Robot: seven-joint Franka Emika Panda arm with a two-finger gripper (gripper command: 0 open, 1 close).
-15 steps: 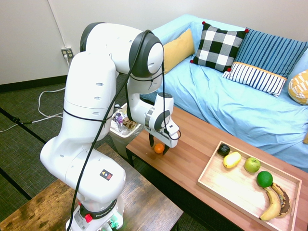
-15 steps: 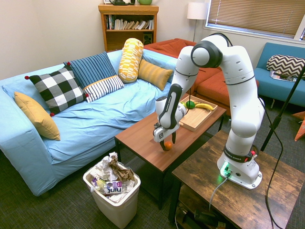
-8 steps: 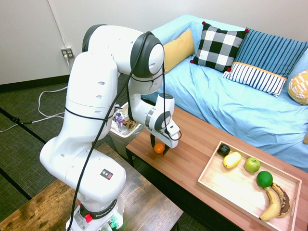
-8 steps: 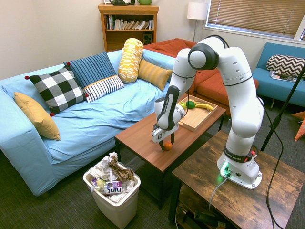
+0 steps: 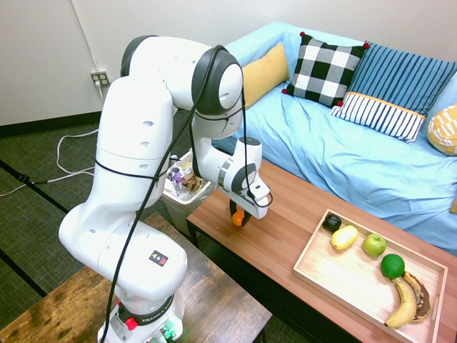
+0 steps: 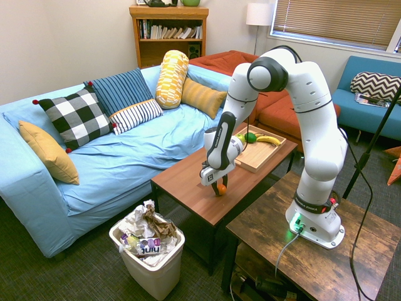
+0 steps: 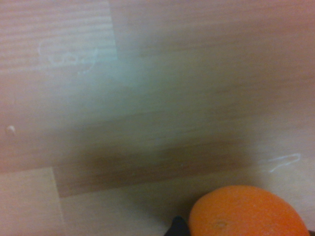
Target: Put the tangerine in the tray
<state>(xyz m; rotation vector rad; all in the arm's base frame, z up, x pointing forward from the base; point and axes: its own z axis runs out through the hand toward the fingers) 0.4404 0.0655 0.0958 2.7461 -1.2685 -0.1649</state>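
The tangerine (image 5: 238, 220) is held between the 2 dark fingers of the gripper (image 5: 239, 219), which are closed against its sides; whether there is any small gap between it and the coffee table (image 5: 285, 214) cannot be made out with certainty. This grip is located over the end of the table nearest the white waste bin (image 6: 148, 256), close to the table's front edge in the first exterior view. In the wrist view the tangerine (image 7: 248, 212) is seen as a blurred orange dome over the wood grain of the tabletop. The tray (image 5: 314, 268) is placed at the opposite end of the coffee table, well apart from the gripper. In it are found a yellow oval fruit (image 5: 344, 237), a green apple (image 5: 373, 244), a green lime (image 5: 392, 266), 2 bananas (image 5: 405, 303) and a small dark object (image 5: 331, 222) in the corner nearest the sofa (image 5: 343, 153). The middle of the tray is left bare.
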